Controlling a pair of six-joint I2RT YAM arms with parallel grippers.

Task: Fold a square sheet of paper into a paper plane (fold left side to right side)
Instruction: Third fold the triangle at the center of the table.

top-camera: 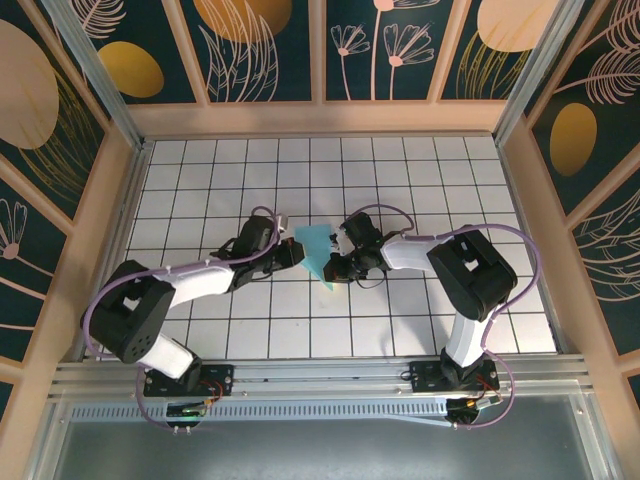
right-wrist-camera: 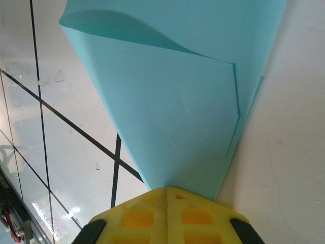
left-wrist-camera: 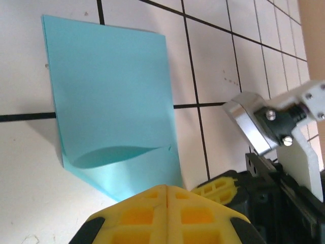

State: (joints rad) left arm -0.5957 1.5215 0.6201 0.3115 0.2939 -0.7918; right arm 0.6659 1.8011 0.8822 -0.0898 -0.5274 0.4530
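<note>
The light-blue sheet of paper [top-camera: 316, 250] lies on the grid table, folded into a tapering, pointed wedge. Its top layer bows up in a loose curve [left-wrist-camera: 111, 91] [right-wrist-camera: 172, 101]. My left gripper [top-camera: 297, 250] [left-wrist-camera: 167, 189] is shut, its yellow tips in the air near the paper's left edge with nothing between them. My right gripper [top-camera: 333, 268] [right-wrist-camera: 166, 190] is also shut, and its tips sit on the narrow pointed end of the paper. One of the right gripper's yellow fingers [left-wrist-camera: 218, 189] shows beside the paper in the left wrist view.
White grid tiles [top-camera: 400, 180] cover the table inside wooden walls [top-camera: 320, 118]. Both arms reach inward to the middle, with purple cables [top-camera: 500, 235] looping off them. A metal rail [top-camera: 320, 375] runs along the near edge.
</note>
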